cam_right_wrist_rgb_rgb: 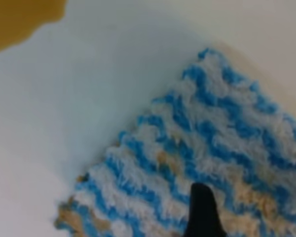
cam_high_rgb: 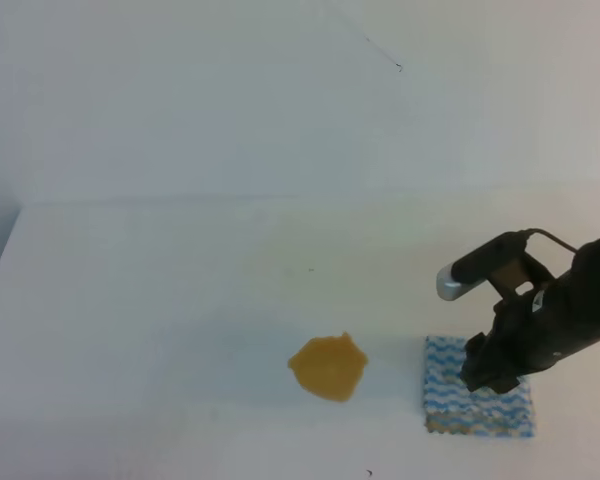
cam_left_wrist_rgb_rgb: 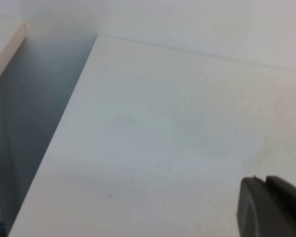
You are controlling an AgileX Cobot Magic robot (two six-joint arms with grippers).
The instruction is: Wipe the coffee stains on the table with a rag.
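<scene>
Exterior high view, layout: the coffee stain (cam_high_rgb: 328, 367), an orange-brown blotch, sits on the white tabletop (cam_high_rgb: 160, 290) low and near the middle; the blue-and-white striped rag (cam_high_rgb: 450, 405) lies flat just to its right, with bare tabletop between them.
Exterior high view, right arm: the right claw (cam_high_rgb: 492, 378) is down on the rag's upper middle; the black wrist hides the fingertips, so I cannot tell how far it is open or whether it has any cloth.
Exterior high view, left arm: not in sight.
Left wrist view: bare tabletop and its far edge, with only a dark corner of the left claw (cam_left_wrist_rgb_rgb: 271, 207) at lower right; its opening cannot be told, and nothing shows in it.
Right wrist view: the rag fills the lower right, with tan marks among the stripes; one dark fingertip (cam_right_wrist_rgb_rgb: 202, 210) rests on or just above the pile; the stain shows at the top left corner, apart from the cloth.
Step in hand: taking hold of the rag, by my reading; the stain looks unwiped.
Next move calls for: a firm pinch or press on the cloth, then a slide left across the gap onto the blotch, keeping the rag flat.
</scene>
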